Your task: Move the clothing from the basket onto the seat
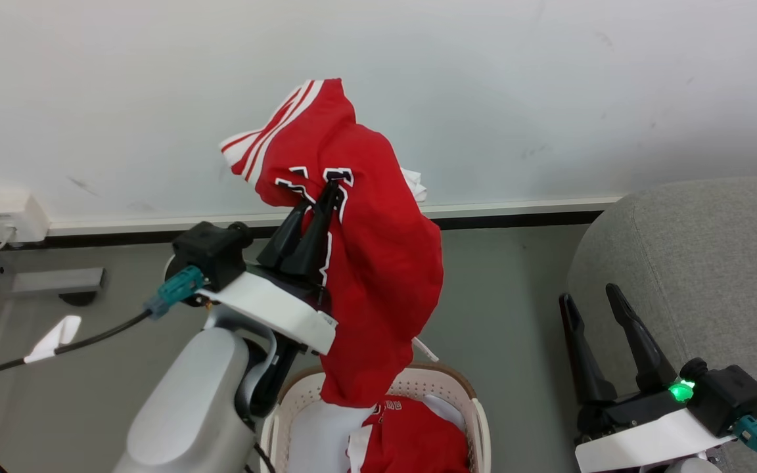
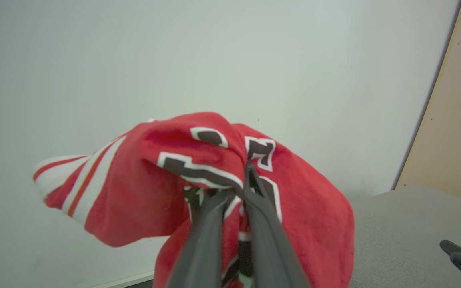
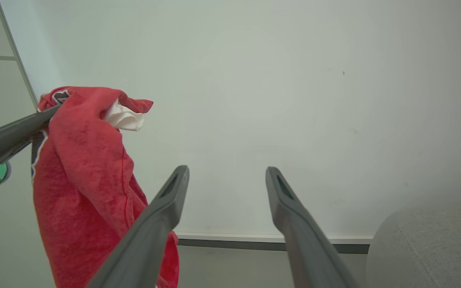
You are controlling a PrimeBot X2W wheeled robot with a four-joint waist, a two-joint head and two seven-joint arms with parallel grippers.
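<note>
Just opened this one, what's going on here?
The left gripper is shut on a red lettered jersey, holding it up with its lower end hanging over the basket. A second red garment lies in the basket. The right gripper sits with jaws apart and empty, beside the grey seat.

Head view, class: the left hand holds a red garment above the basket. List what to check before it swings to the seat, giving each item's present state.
1. Grip: left hand shut on the bright red lettered jersey: ok.
2. Hem clear of the cream-white perforated plastic basket: cannot tell; it overlaps the opening.
3. Landing spot: grey woven upholstered seat, visible part bare: ok.
4. Swing path: right hand stands open between jersey and seat: probably not ok.
5. Snagging: second red garment in the basket free of the jersey: cannot tell.
</note>
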